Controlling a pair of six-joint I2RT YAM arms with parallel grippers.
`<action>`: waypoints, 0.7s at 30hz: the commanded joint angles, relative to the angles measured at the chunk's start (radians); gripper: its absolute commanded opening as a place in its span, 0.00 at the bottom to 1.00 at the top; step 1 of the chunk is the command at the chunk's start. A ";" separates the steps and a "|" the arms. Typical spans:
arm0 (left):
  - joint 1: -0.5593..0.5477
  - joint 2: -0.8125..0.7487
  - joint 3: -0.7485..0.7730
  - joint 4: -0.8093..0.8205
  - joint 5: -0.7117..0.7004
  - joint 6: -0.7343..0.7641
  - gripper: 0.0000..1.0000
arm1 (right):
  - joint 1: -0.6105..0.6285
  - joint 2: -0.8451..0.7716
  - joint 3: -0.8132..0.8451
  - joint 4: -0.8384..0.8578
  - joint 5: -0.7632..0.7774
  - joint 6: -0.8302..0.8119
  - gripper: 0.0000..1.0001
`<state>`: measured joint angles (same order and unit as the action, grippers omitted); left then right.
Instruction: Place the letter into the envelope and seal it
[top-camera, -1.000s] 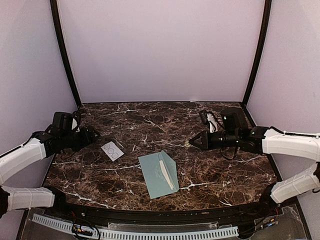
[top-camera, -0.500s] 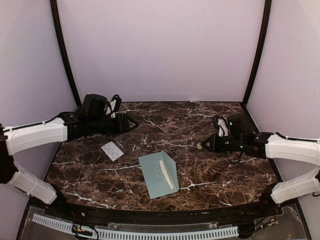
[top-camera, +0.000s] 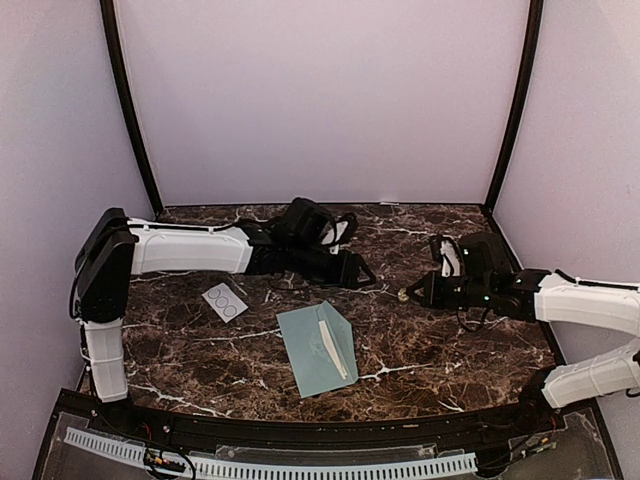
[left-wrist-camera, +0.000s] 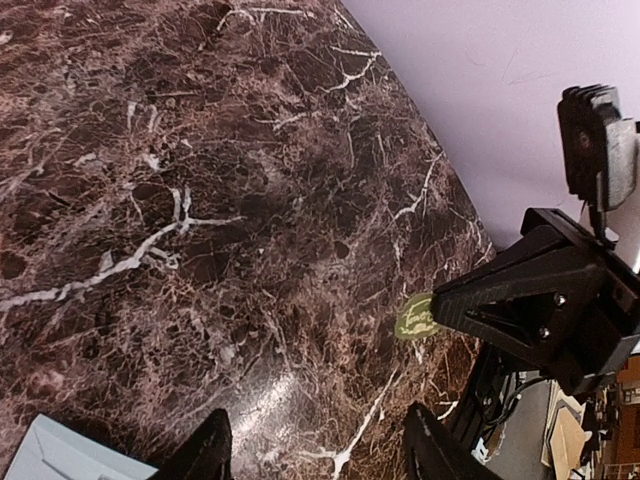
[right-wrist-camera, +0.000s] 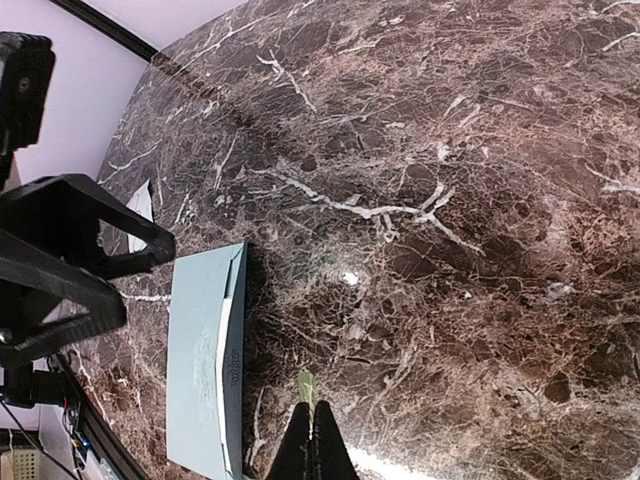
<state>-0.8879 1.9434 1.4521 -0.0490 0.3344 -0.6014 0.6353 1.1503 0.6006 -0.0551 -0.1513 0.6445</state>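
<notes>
marble tabletop (top-camera: 450, 350), dark brown with white veins, boxed by lilac walls (top-camera: 320, 100); envelope (top-camera: 318, 348) lies flat near the front centre, a white sliver (top-camera: 331, 345) along it; left gripper (top-camera: 358, 272) hovers half-spread and empty, right gripper (top-camera: 405, 294) pinched closed

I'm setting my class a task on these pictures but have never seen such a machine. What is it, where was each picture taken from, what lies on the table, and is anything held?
Two robot arms stand at opposite sides of the table, each ending in two fingers. One picture looks down from above and behind them; the other two come from cameras on the wrists. On the table lie a blue-green envelope, a white edge showing along it, and a white strip with three circles. The left fingers are open and empty. The right fingers are shut on a tiny green scrap.
</notes>
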 joint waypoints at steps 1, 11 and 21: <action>-0.009 0.075 0.079 -0.100 0.055 0.043 0.57 | -0.005 -0.028 -0.007 0.021 0.020 0.003 0.00; -0.014 0.120 0.087 -0.226 0.086 0.101 0.57 | -0.005 -0.011 -0.011 0.029 0.012 0.005 0.00; -0.016 0.099 0.057 -0.302 0.080 0.133 0.57 | -0.005 0.001 -0.006 0.027 0.008 0.011 0.00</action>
<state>-0.9009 2.0777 1.5196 -0.2977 0.4072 -0.4973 0.6346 1.1484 0.5976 -0.0540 -0.1417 0.6464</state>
